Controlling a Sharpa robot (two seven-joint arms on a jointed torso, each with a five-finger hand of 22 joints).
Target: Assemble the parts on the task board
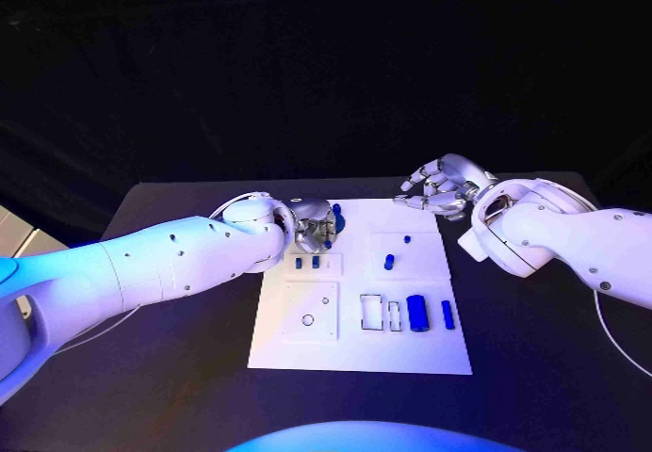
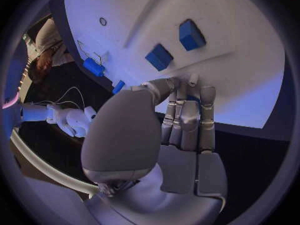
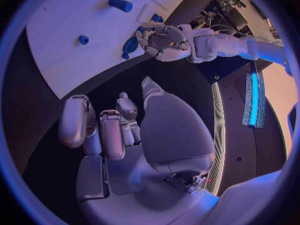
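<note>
The task board (image 1: 360, 353) lies on the desk (image 1: 177, 377) — left robot hand (image 1: 316, 230) at its far edge, grip unclear; right robot hand (image 1: 437, 188) beyond it, fingers curled, empty.

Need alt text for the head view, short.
A white task board lies on a black table with small blue parts on it. The left hand is over the board's far left area, fingers curled; the right hand hovers beyond its far right corner.

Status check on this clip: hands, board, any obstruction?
Left hand down at the task board's far-left edge, grip unclear. Right hand raised off the far-right corner, holding nothing. Blue parts on the board. Nothing in the way.
</note>
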